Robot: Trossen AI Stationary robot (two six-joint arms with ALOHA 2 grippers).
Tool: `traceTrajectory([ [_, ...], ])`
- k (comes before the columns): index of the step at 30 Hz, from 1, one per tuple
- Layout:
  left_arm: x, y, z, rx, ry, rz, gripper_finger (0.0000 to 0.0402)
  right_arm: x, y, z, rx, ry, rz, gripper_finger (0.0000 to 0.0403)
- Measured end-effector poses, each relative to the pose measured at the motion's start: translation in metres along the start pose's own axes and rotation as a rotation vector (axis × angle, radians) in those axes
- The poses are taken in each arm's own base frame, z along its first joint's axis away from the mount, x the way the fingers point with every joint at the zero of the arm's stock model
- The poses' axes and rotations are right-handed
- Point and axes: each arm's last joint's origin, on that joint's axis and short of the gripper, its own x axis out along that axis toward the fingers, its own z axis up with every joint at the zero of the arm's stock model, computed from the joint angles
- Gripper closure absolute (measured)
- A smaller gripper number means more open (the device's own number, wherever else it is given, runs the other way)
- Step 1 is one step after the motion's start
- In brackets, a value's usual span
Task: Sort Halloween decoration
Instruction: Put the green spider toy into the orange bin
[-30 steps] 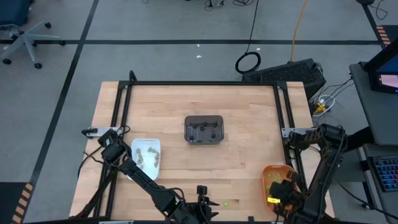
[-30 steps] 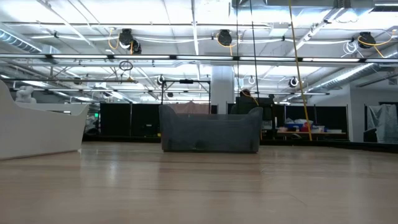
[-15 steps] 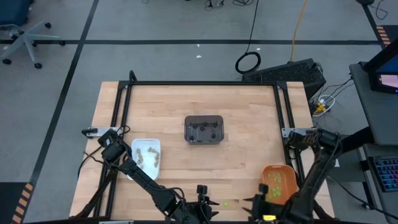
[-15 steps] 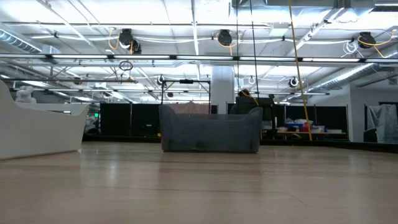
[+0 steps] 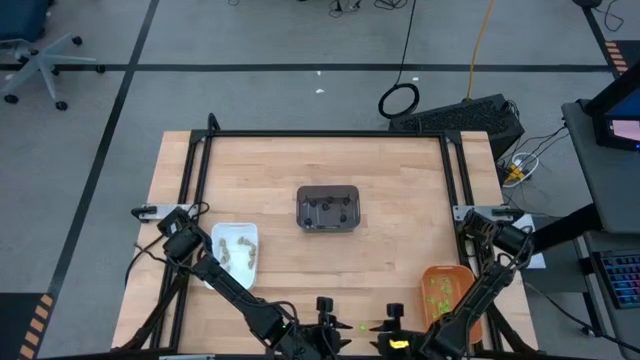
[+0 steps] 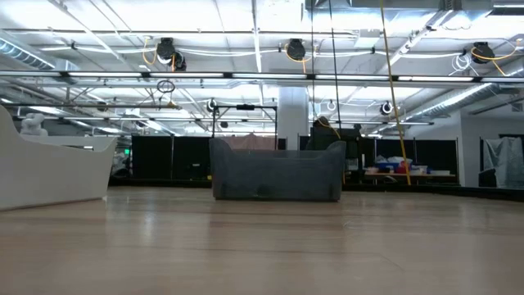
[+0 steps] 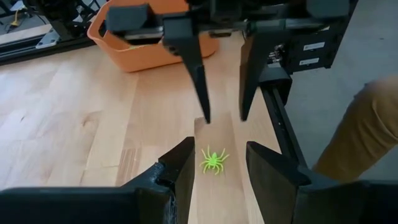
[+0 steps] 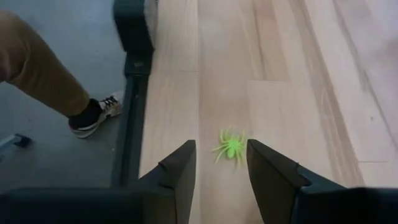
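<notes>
Green spider [image 7: 214,160] on bare wood, near table edge.
My L gripper [image 7: 217,171] & R gripper [image 8: 219,163] both spread, facing each other w/ spider between, untouched; orange tray [image 7: 134,51] well beyond it.

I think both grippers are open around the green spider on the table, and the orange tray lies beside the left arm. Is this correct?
Not quite. The orange tray lies beside the right arm, as the high view shows; the white tray is the one by the left arm. The rest holds: the left gripper and the right gripper both stand open by the green spider on the table.
</notes>
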Motion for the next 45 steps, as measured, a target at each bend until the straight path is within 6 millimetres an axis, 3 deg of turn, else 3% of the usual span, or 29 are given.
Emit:
traceTrajectory([
  [4,0.0,0.0,0.0,0.0,0.0,0.0,0.0252,0.004,-0.003,0.004,-0.019,-0.004,-0.009,0.026],
  [12,0.0,0.001,-0.005,-0.01,0.042,0.009,0.0252,0.032,-0.008,0.002,-0.033,0.024,-0.032,0.018],
  [16,-0.001,0.001,-0.011,-0.012,0.096,0.022,0.0252,0.036,-0.008,0.0,-0.028,0.042,-0.034,0.0167],
  [26,-0.002,0.002,-0.014,-0.034,0.125,0.029,0.0252,0.048,-0.005,-0.008,-0.018,0.107,0.021,0.021],
  [39,-0.002,0.001,-0.014,-0.034,0.124,0.028,0.0252,0.058,-0.009,-0.01,0.003,0.125,-0.008,0.0221],
  [45,-0.002,0.001,-0.014,-0.035,0.124,0.028,0.0252,0.06,-0.013,-0.01,0.028,0.149,-0.036,0.0281],
])
